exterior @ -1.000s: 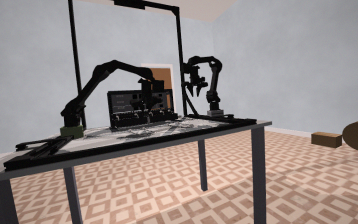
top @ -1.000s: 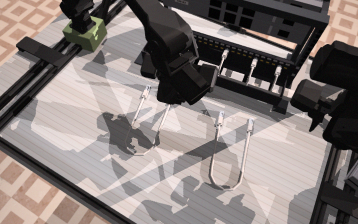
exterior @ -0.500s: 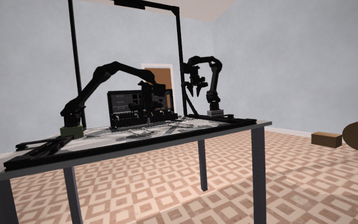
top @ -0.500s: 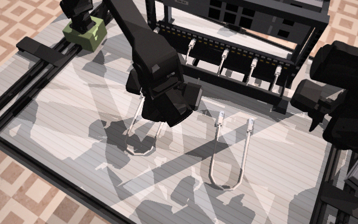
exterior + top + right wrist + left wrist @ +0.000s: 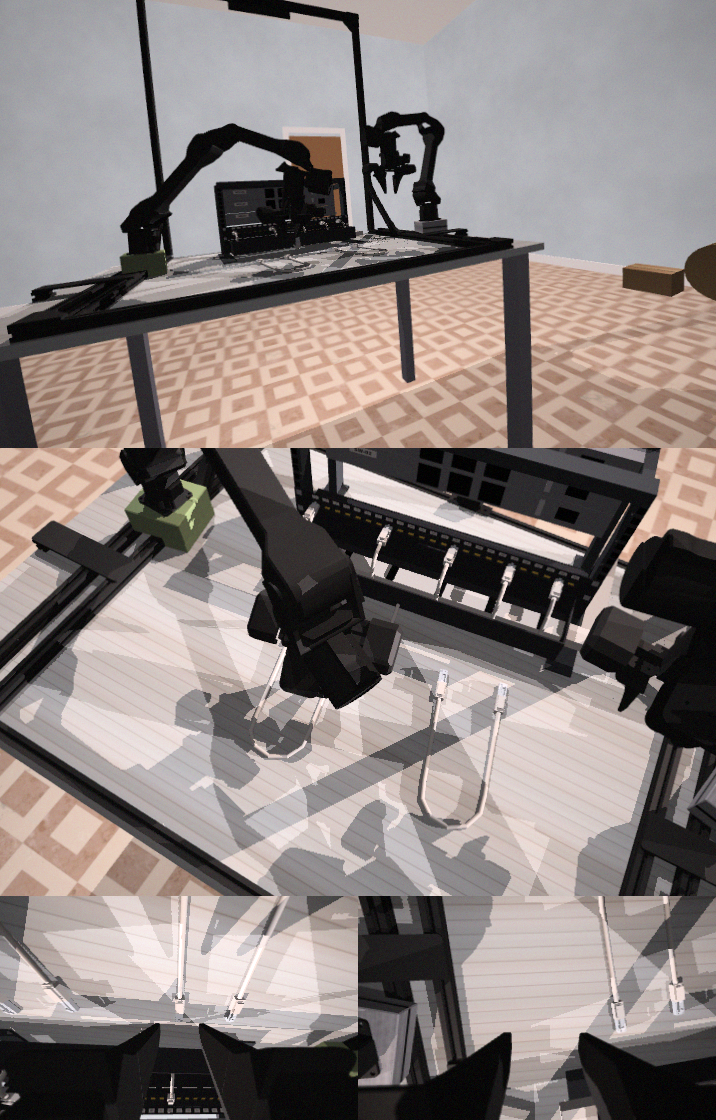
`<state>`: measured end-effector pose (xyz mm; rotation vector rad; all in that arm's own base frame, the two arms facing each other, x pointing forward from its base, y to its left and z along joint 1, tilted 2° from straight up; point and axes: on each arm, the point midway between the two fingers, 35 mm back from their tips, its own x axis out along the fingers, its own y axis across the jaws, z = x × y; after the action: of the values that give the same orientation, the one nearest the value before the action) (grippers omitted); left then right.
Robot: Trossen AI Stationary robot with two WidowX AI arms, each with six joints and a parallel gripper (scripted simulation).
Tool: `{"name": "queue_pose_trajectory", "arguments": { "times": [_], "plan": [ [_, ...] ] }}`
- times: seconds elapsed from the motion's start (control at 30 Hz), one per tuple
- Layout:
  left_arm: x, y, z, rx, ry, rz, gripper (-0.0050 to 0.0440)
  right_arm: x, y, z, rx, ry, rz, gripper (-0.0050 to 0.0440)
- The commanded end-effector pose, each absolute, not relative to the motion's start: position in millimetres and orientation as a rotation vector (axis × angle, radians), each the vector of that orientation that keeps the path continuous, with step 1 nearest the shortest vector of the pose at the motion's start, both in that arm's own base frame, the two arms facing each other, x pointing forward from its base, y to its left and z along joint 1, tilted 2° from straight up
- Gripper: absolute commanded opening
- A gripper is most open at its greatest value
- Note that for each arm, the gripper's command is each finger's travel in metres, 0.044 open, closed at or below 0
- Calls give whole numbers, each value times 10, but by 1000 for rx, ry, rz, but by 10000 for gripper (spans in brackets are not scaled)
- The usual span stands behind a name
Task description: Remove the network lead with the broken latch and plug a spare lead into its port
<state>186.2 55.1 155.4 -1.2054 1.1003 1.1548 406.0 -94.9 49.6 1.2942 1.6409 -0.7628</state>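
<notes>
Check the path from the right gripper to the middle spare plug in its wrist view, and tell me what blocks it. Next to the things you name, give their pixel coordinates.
Nothing visible stands between the right gripper (image 5: 332,680) (image 5: 297,237) (image 5: 180,1027) and the middle plug (image 5: 180,1004); the neighboring plug (image 5: 237,1003) lies to one side.

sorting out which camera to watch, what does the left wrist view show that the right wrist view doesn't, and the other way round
Only left wrist: the grey base block.

Only right wrist: the patch panel's port row with a lead plugged in, the other spare lead, and a bit of the green base block.

Both: the spare lead nearer the grey block, and black fingers, apart.
</notes>
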Motion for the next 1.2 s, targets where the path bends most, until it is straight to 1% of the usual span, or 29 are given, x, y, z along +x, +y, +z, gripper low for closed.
{"name": "queue_pose_trajectory", "arguments": {
  "times": [0.0,0.2,0.23,0.77,0.8,1.17],
  "plan": [
    [1862,551,1554,-1205,1100,1155,176,4047,-960,456,1288,1652,-771,176],
    [1862,551,1554,-1205,1100,1155,176,4047,-960,456,1288,1652,-771,176],
    [1862,551,1554,-1205,1100,1155,176,4004,-715,-73,1289,1651,-770,176],
    [1862,551,1554,-1205,1100,1155,176,4004,-715,-73,1289,1651,-770,176],
    [1862,551,1554,-1205,1100,1155,176,3994,-669,-179,1288,1652,-771,176],
    [1862,551,1554,-1205,1100,1155,176,3994,-669,-179,1288,1652,-771,176]
  ]
}}
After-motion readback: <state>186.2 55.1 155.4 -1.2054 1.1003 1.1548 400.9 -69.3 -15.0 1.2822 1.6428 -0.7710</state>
